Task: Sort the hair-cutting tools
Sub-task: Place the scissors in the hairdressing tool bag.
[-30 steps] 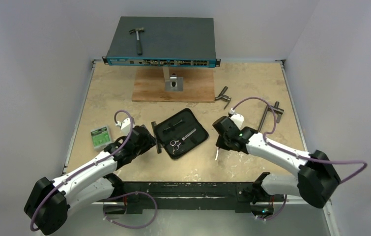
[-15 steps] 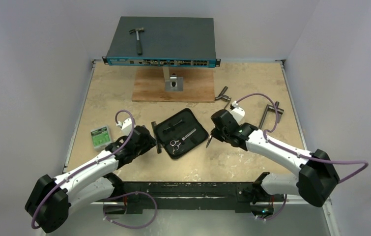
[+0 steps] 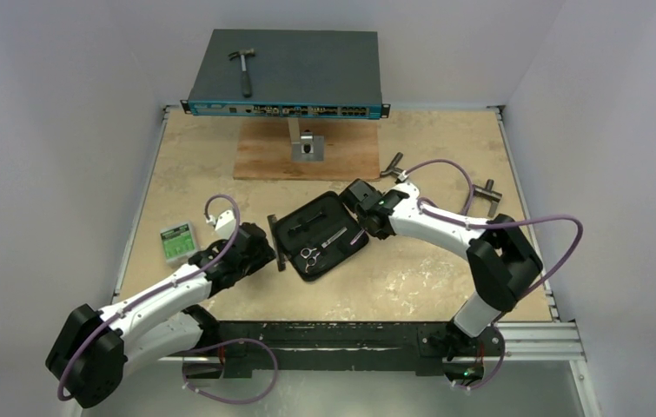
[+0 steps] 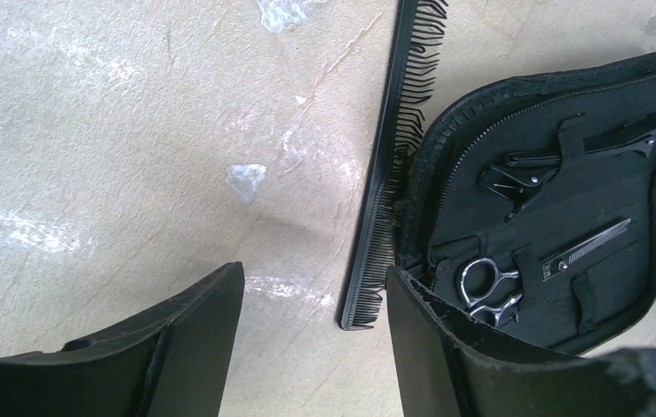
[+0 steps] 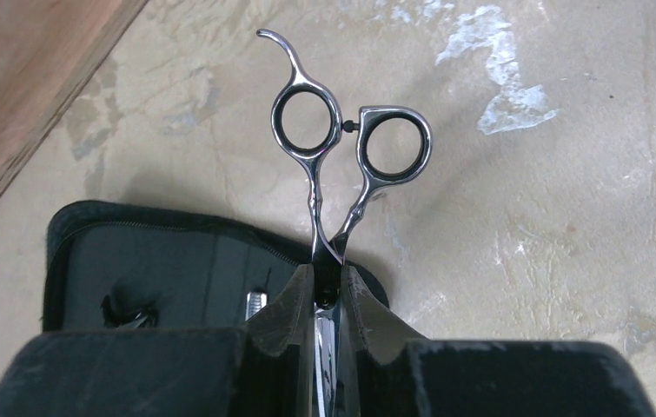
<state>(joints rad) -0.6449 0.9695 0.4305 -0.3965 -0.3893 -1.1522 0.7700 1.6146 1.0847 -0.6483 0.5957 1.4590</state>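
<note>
1. The tan table [image 3: 220, 156] is the biggest thing here. Two robot arms reach over it from the near edge.
2. At the back sits a flat grey box [image 3: 307, 69] with a hammer [image 3: 243, 69] lying on top. A wooden board [image 3: 263, 156] lies in front of it.
3. A black case [image 4: 628, 187] lies open in the middle of the table, between the two arms.
4. The right gripper [image 5: 324, 287] is over the far right edge of the case. Its fingers squeeze tight on the blades of the silver scissors [image 5: 314, 200]. The two finger rings stick out past the case, over bare table.
5. The left gripper [image 4: 311, 304] hangs low by the left side of the case. Its fingers are spread apart and hold nothing.
6. The black comb [image 4: 385, 174] lies flat on the table, right beside the case's left edge, with its teeth facing the case.
7. A small green box [image 3: 176, 241] sits near the left edge of the table.
8. A grey T-shaped tool [image 3: 394, 165] lies on the right side.
9. The second scissors [image 4: 489, 287] are tucked inside the case under a strap.
10. The black hair clip [image 4: 628, 137] is in the case too, next to them.
</note>
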